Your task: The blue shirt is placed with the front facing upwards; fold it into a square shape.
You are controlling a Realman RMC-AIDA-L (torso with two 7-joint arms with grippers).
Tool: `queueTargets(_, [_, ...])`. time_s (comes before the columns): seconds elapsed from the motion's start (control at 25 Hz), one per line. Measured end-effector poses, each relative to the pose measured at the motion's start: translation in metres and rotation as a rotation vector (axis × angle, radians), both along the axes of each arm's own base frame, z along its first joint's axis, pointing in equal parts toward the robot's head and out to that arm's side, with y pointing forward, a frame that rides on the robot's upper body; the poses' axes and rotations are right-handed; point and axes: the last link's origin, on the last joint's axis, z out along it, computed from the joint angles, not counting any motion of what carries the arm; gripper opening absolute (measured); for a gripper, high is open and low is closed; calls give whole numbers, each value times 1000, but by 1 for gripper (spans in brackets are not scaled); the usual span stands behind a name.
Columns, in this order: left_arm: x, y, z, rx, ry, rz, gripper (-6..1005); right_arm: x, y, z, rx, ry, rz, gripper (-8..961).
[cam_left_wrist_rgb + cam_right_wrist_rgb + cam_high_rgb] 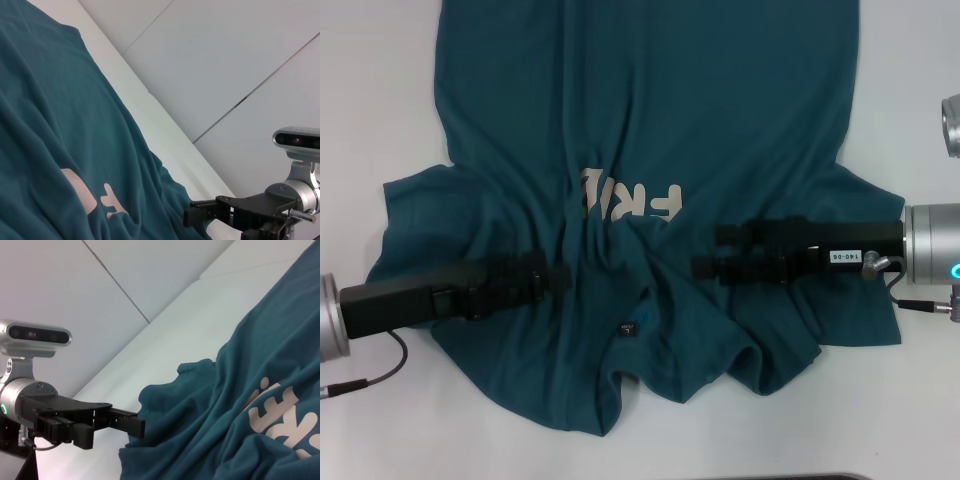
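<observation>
Early fold step: blue shirt point(650, 150) lies bunched, front up, on the white desk point(380, 100); my left gripper point(560, 278) and right gripper point(705, 266) reach in over its chest, jaws open; next I must draw the cloth flat and even.

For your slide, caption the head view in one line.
Both grippers, left and right, reach inward over the rumpled blue shirt.

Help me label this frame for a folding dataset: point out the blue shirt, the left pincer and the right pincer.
blue shirt point(650, 100): head view, on the smooth body fabric above the lettering.
left pincer point(563, 279): head view, at its fingertips over the bunched fabric.
right pincer point(703, 252): head view, at its fingertips just below the lettering.
</observation>
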Motion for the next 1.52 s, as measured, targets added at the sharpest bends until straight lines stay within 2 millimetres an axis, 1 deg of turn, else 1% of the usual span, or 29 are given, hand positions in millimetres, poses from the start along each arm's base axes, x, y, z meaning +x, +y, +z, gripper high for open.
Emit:
queueTargets(0.2, [0,0,0,1,0,1,761,4,0,4,15,22,-50,942])
queueTargets(0.36, [0,0,0,2,-1,2,761,6,-1,8,45,88,-122,941])
queueTargets(0.48, [0,0,0,3,0,3,760,4,-1,10,78,169,-151,941])
queueTargets(0.56, [0,1,0,4,1,3,760,1,0,12,79,189,-139,941])
queueTargets(0.76, [0,1,0,4,2,3,760,-6,3,13,6,145,-90,942])
queueTargets(1.04, [0,3,1,-3,-5,20,761,-6,3,11,-36,97,-73,941])
queueTargets(1.12, [0,8,6,-10,-22,63,761,-6,3,11,-39,97,-77,942])
queueTargets(1.24, [0,17,16,-49,-61,172,760,-5,3,12,-46,97,-92,941])
queueTargets(1.36, [-3,26,29,-77,-126,321,760,-4,5,16,-47,94,-102,941])
queueTargets(1.52, [-10,31,48,-56,-206,444,759,-5,7,18,-43,91,-103,941])
